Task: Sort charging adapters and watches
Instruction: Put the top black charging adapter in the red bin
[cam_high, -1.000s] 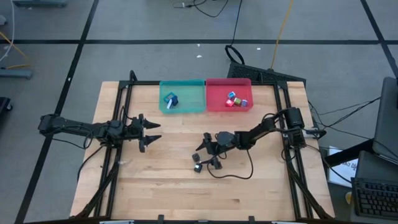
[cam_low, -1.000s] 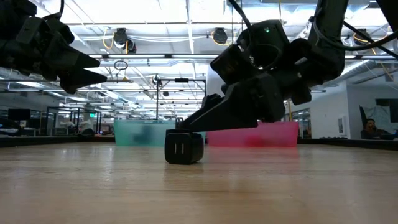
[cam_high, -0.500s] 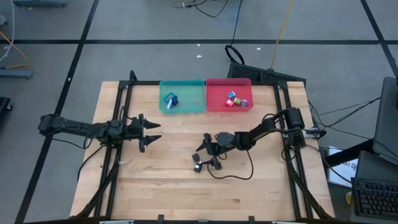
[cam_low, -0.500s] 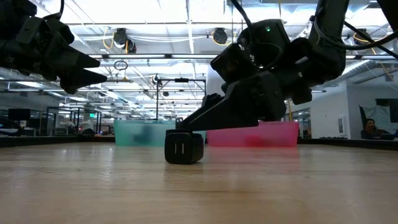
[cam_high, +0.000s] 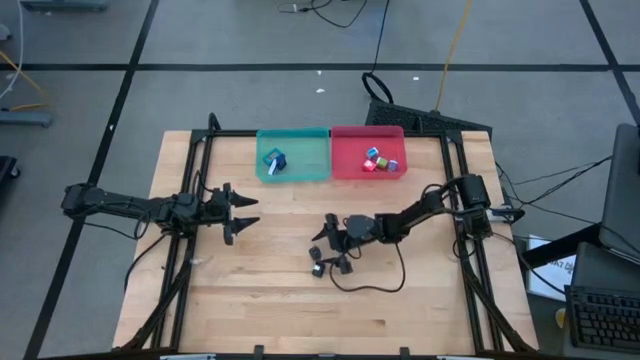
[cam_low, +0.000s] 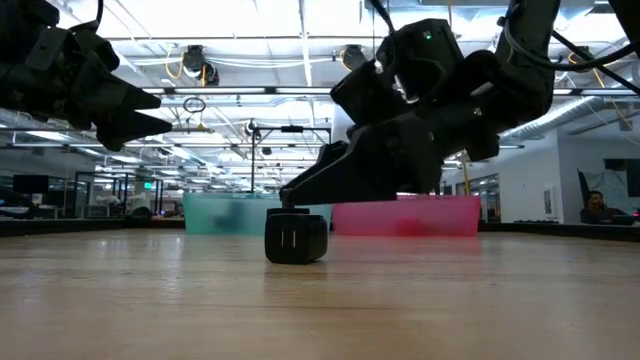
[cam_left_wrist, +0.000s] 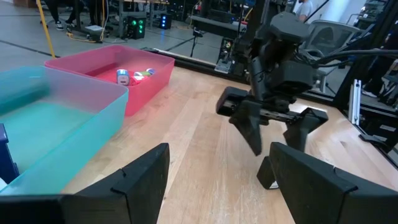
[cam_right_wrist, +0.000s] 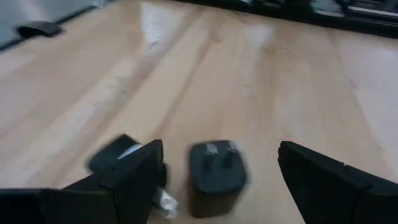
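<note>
Two trays lie beyond the wide-open right gripper (cam_high: 328, 247): teal tray (cam_high: 293, 171) with watches (cam_high: 273, 160), pink tray (cam_high: 350, 166) with charging adapters (cam_high: 380, 160). One black adapter (cam_right_wrist: 215, 171) stands between its fingers, untouched. Left gripper (cam_high: 243, 212) waits open, its tips visible in its wrist view.

A wooden tabletop (cam_high: 270, 300) stands on grey floor (cam_high: 250, 90) crossed by dark lines; behind it, an open workshop with ceiling lights (cam_low: 300, 20), a keyboard (cam_high: 605, 320) nearby.

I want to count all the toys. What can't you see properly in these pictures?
- Small pieces in the teal plastic bin: too tiny in the high view to name.
- Little cubes in the pink plastic bin: too small to count, blurred in the low view.
- Second dark object beside the black plug-pronged adapter: blurred, part-hidden behind the right tool's finger.
</note>
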